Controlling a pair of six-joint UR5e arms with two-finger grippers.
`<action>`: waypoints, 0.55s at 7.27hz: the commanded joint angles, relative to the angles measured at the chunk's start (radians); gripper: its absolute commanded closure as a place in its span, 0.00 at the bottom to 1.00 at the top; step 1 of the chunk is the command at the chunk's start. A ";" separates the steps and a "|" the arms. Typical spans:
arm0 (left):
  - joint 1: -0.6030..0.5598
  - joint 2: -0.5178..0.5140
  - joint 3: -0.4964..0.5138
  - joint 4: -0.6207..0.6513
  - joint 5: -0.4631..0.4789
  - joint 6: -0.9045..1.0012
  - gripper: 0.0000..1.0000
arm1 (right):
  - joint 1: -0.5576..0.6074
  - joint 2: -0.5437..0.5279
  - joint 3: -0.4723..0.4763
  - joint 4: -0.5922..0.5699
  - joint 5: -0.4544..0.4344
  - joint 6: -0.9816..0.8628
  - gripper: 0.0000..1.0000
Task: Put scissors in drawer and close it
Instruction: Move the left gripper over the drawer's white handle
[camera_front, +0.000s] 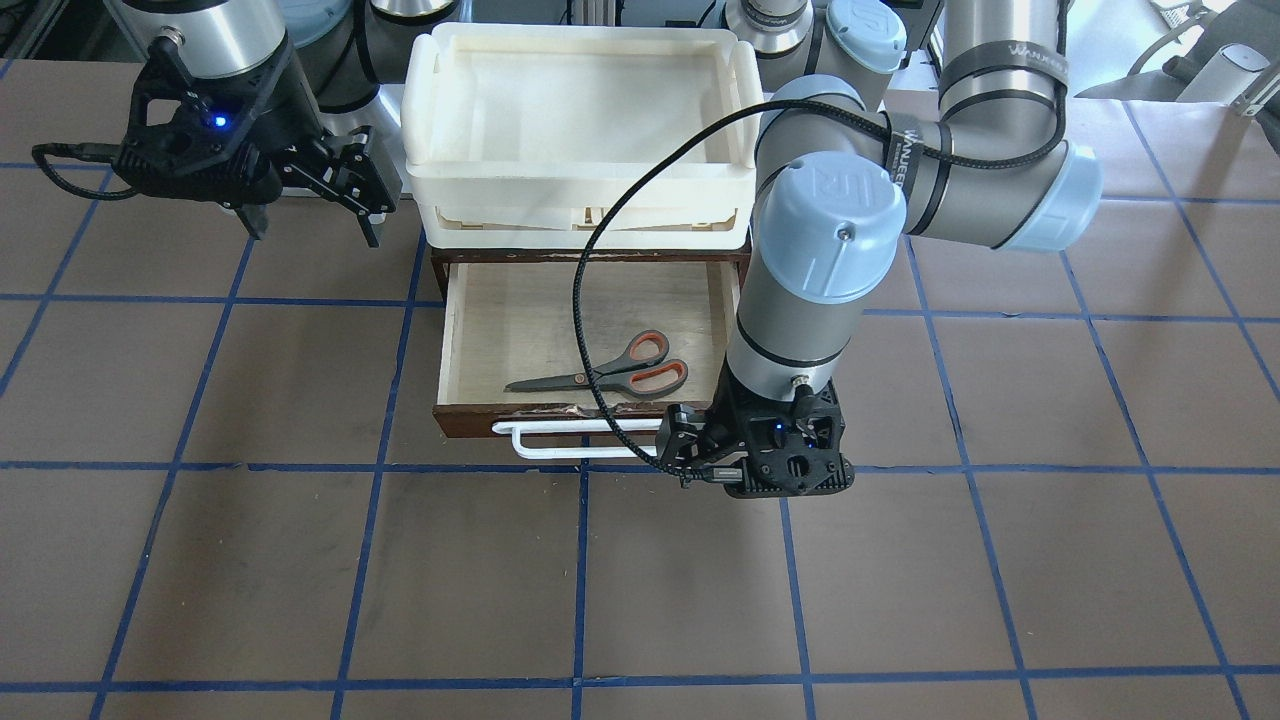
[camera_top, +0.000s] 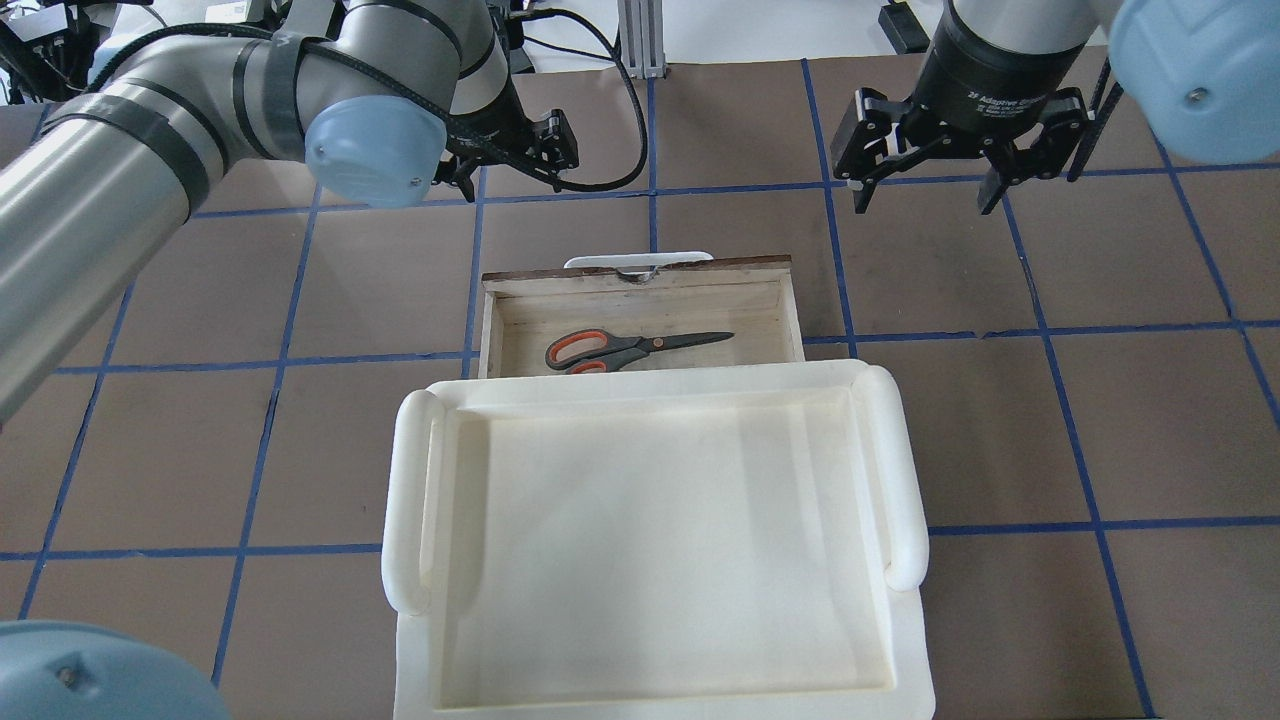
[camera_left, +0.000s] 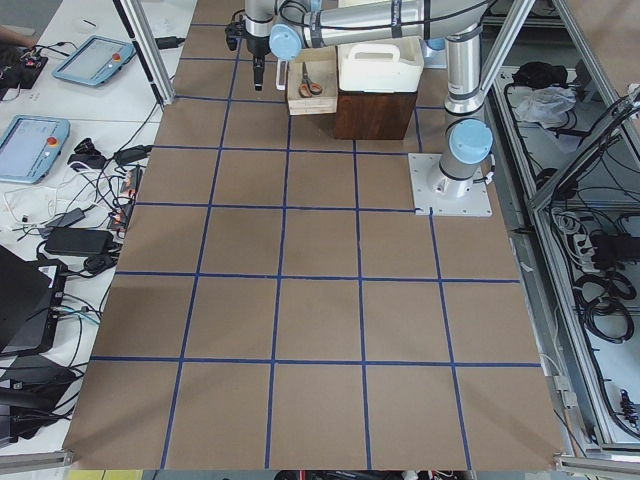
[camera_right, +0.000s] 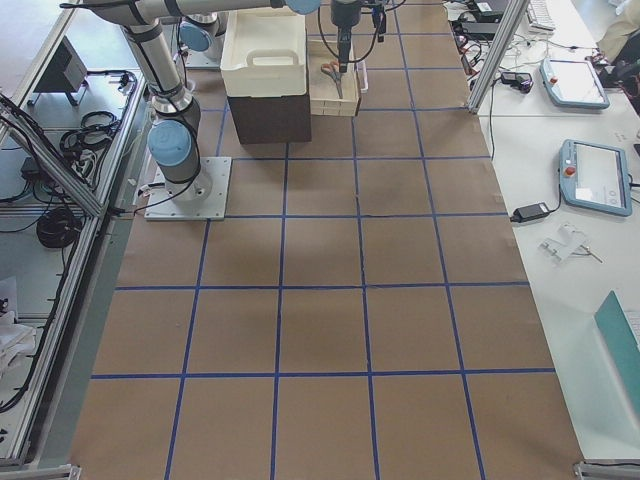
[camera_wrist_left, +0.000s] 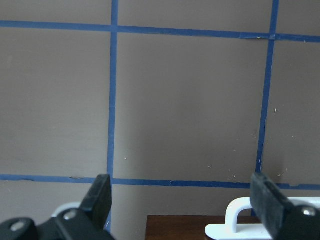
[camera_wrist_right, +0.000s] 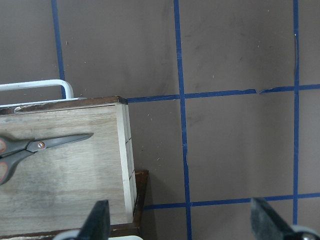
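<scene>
The scissors (camera_front: 610, 372), dark blades with grey and orange-red handles, lie flat inside the open drawer (camera_front: 520, 320) and also show in the overhead view (camera_top: 620, 348) and the right wrist view (camera_wrist_right: 30, 150). The drawer's dark brown front (camera_front: 470, 418) carries a white bar handle (camera_front: 570, 440). My left gripper (camera_front: 760, 470) hangs just in front of the drawer front, at one end of the handle. It is open and empty, and the left wrist view shows its fingers (camera_wrist_left: 102, 197) and the handle end (camera_wrist_left: 260, 225). My right gripper (camera_front: 310, 225) is open and empty, off to the drawer's other side.
Stacked cream-white plastic trays (camera_front: 580, 35) sit on top of the dark cabinet above the drawer and cover the drawer's back part in the overhead view (camera_top: 650, 385). The brown table has blue tape lines. The left arm's black cable (camera_front: 585, 300) loops over the drawer.
</scene>
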 joint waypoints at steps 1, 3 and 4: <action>-0.045 -0.077 0.002 0.073 0.004 -0.089 0.00 | 0.000 0.000 0.000 -0.015 0.001 -0.008 0.00; -0.076 -0.120 0.011 0.074 0.004 -0.168 0.00 | 0.000 0.000 0.000 -0.020 0.001 -0.009 0.00; -0.082 -0.133 0.017 0.058 0.004 -0.180 0.00 | 0.000 -0.002 0.000 -0.020 0.001 -0.009 0.00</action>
